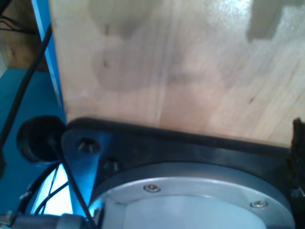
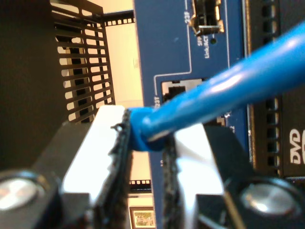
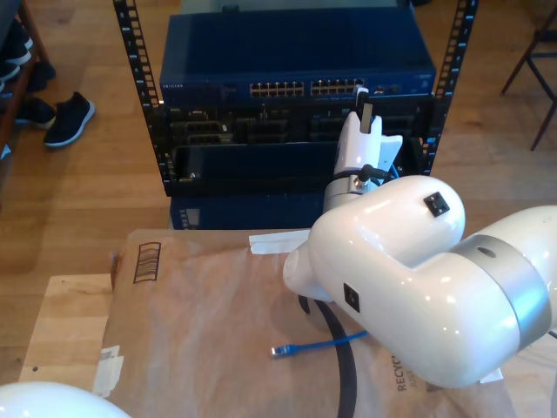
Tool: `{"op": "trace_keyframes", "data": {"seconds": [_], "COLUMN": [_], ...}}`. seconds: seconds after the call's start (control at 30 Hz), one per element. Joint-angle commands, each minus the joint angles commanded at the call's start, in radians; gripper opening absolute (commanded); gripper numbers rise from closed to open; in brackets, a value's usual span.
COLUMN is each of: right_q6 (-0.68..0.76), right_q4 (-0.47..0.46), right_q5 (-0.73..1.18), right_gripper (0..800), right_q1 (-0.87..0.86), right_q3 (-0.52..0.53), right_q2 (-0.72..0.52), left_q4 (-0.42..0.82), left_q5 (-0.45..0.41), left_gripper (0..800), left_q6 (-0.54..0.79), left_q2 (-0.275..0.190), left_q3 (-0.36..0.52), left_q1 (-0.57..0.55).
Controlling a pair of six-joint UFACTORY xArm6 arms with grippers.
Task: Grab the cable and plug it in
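my second gripper (image 2: 145, 138) pinching the blue cable (image 2: 224, 90) near its end, held at a port on the blue switch (image 2: 171, 43), rack (image 3: 296, 104) at twelve o'clock in the exterior view, cable's free plug (image 3: 280, 351) on brown paper (image 3: 200, 331) at six o'clock, first gripper's jaws cannot be told

- Your second hand (image 2: 145, 143) sits right up against the blue switch (image 3: 296, 65) in the rack (image 3: 296, 113), clamped on the cable (image 2: 224, 95); that cable crosses in front of the port (image 2: 178, 90), so the way in is tight.
- The black vented panel (image 2: 83, 62) stands close beside this hand.
- In the exterior view, the big white arm (image 3: 409, 279) blocks the counter's (image 3: 191, 322) right half; its left half lies open.
- Your first wrist view faces a wooden panel (image 1: 181, 67) at close range.
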Motion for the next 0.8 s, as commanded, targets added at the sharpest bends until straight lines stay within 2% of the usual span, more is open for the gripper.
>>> {"op": "trace_keyframes", "data": {"seconds": [0.8], "right_q6": [-0.029], "right_q4": [-0.069], "right_q5": [0.014], "right_gripper": [0], "right_q1": [-0.034], "right_q3": [0.012], "right_q2": [0.002], "left_q4": [0.000], "left_q5": [0.000], "left_gripper": [800], "left_q6": [0.000], "left_q2": [0.000], "left_q3": [0.000], "left_q1": [0.000]}}
